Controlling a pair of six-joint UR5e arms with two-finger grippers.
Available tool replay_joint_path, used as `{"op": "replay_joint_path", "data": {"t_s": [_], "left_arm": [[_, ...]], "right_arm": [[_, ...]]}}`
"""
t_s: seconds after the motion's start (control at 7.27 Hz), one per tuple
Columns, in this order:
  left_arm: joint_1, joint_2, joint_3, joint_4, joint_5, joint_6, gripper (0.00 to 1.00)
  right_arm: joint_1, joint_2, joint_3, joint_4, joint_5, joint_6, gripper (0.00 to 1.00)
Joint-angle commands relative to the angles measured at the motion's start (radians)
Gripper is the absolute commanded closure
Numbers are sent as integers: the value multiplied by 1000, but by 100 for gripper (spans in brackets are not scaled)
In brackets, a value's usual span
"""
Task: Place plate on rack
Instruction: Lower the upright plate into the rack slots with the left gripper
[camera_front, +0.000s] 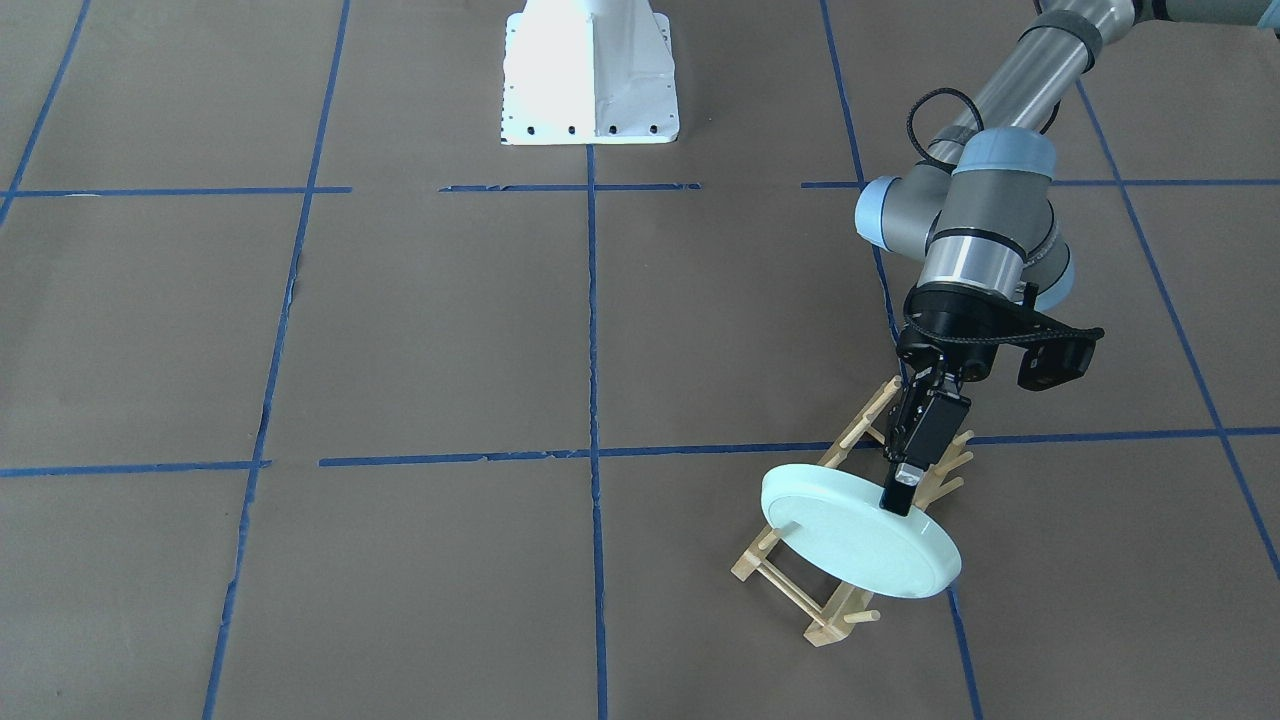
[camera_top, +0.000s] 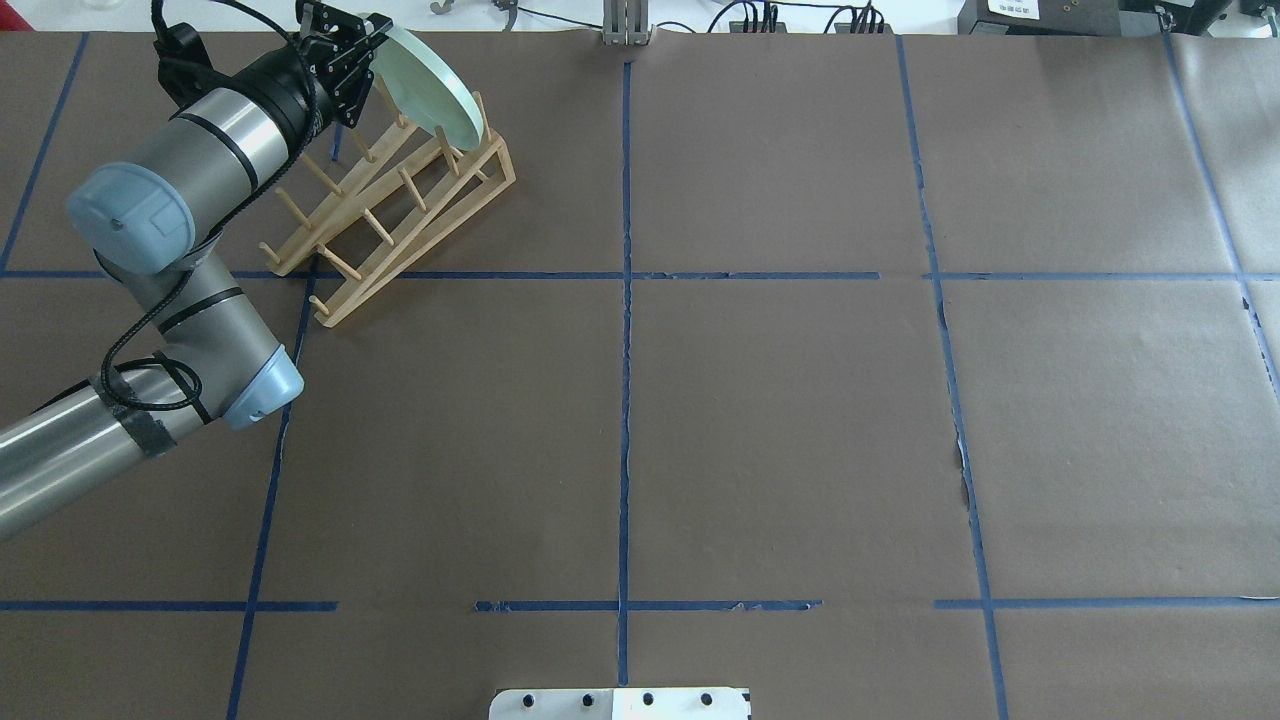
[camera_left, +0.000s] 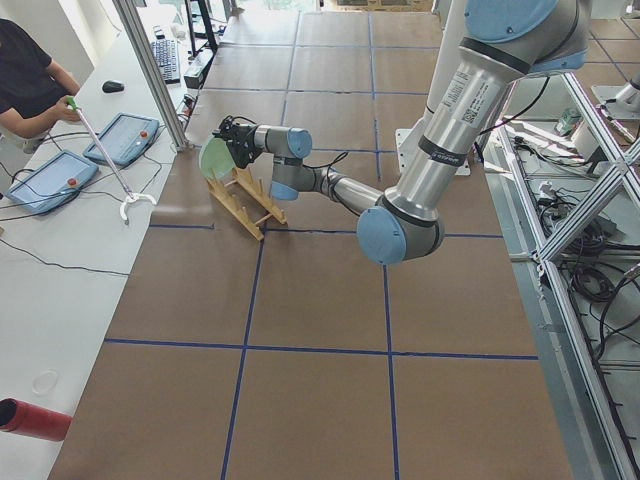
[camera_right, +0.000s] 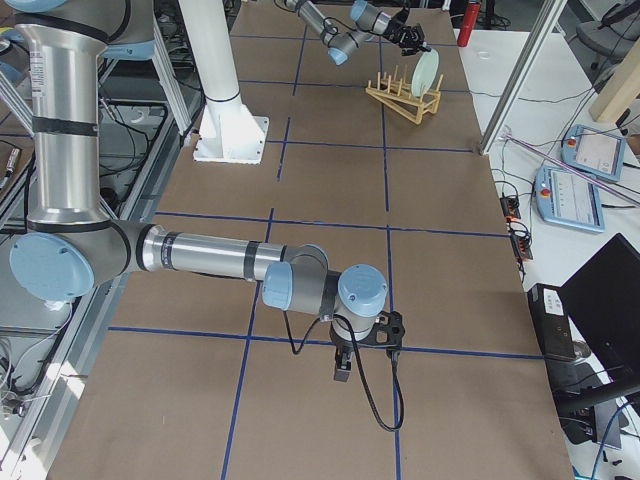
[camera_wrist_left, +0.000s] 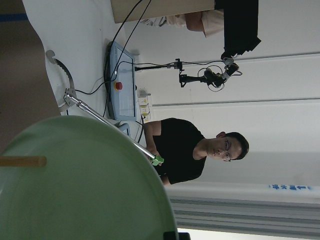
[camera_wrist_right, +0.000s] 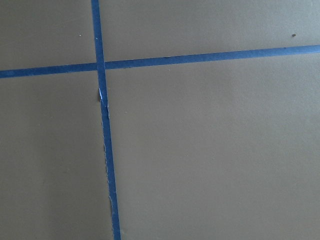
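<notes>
Left gripper (camera_front: 902, 492) pinches the upper rim of the plate (camera_front: 850, 530), which stands tilted between pegs at the end of the rack (camera_front: 746, 570) farthest from the robot, its face across the rails. Letting go seems next. Right gripper (camera_right: 341, 372) hangs well away from the rack; its state cannot be told.

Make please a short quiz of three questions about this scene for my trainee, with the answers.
1. True or false: the plate lies flat, face up.
2. Which pincer grips the plate's rim? A) left B) right
3. Fill in: seen from the robot, the plate stands at the rack's ____ end.
Key: 1 false, it stands tilted on edge; 2 A, the left pincer; 3 far.
</notes>
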Motion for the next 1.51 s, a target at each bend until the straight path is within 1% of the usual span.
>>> {"op": "replay_joint_path", "data": {"t_s": [0.0,0.55,0.69,0.83,0.96,1.1,1.24,1.38], "left_arm": [[1,-2,-1,-1,0,1,0],[-1,1,-2,-1,-5,15,0],[-4,1,-7,1,-11,85,0],[-7,3,-30,7,-32,231,0],[-22,9,-53,16,-98,357,0],[-25,81,-108,16,-117,517,0],[-27,143,-169,50,-117,676,0],[-27,223,-262,126,-117,846,0]], "right_arm": [[0,0,-1,0,0,-1,0],[0,0,0,0,0,-1,0],[0,0,-1,0,0,0,0],[0,0,0,0,0,-1,0],[0,0,0,0,0,0,0],[0,0,-1,0,0,-1,0],[0,0,-1,0,0,0,0],[0,0,-1,0,0,0,0]]}}
